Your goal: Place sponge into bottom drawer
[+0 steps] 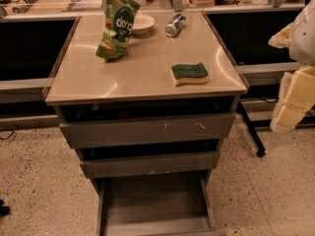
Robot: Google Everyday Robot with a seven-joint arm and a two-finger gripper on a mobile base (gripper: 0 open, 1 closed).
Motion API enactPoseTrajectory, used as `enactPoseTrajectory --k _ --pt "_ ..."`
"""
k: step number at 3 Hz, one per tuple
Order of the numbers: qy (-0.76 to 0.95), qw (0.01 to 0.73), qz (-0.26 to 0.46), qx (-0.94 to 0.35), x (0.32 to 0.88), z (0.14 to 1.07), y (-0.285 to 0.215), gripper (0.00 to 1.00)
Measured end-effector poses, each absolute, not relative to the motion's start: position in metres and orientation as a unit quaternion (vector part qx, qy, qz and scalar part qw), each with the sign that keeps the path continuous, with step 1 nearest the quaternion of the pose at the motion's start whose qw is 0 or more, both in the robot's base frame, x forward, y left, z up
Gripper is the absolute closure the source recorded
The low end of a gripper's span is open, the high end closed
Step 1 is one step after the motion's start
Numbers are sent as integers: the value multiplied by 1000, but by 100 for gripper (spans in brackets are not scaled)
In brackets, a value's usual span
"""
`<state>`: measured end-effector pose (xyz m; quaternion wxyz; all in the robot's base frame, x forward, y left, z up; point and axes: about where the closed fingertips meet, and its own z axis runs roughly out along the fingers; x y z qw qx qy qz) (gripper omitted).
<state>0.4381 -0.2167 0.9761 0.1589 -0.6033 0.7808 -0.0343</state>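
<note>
Grey three-drawer cabinet (69, 132) carrying a beige surface (138, 77), viewed from the front and slightly above.

The sponge (189, 73) is lying flat on the near right part of the surface. Its dark green side is facing up over the yellow base. It is sitting close to the near edge and well apart from every other item.

The bottom drawer (155, 222) is standing pulled out toward the viewer, down at the speckled floor (39, 181), and its bare grey tray is showing. The sponge is resting on the surface above it, not in it.

The top drawer (147, 130), with a scuffed front, and the middle drawer (150, 164) are each showing a dark gap above the front panel.

On the far left part of the surface a green snack bag (117, 27) is standing upright, slightly crumpled. A white bowl (143, 23) is sitting just beside it on the right. A metal can (174, 24) is lying on its side further right, near the bowl but apart from it.

The robot arm (298, 95), in white and cream sections, is hanging at the right edge of the scene, beyond the cabinet's right side and off the surface. The jaws are sitting in that cropped region, well apart from the sponge. They are wide open, and they are touching nothing on the surface.
</note>
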Motion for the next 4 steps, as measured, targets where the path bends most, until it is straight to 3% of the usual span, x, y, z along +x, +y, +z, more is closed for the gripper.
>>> enactPoseTrajectory --k 2,4 --pt "773 174 -35 -609 456 980 -215 0" --pt "736 229 -14 -637 558 977 -198 0"
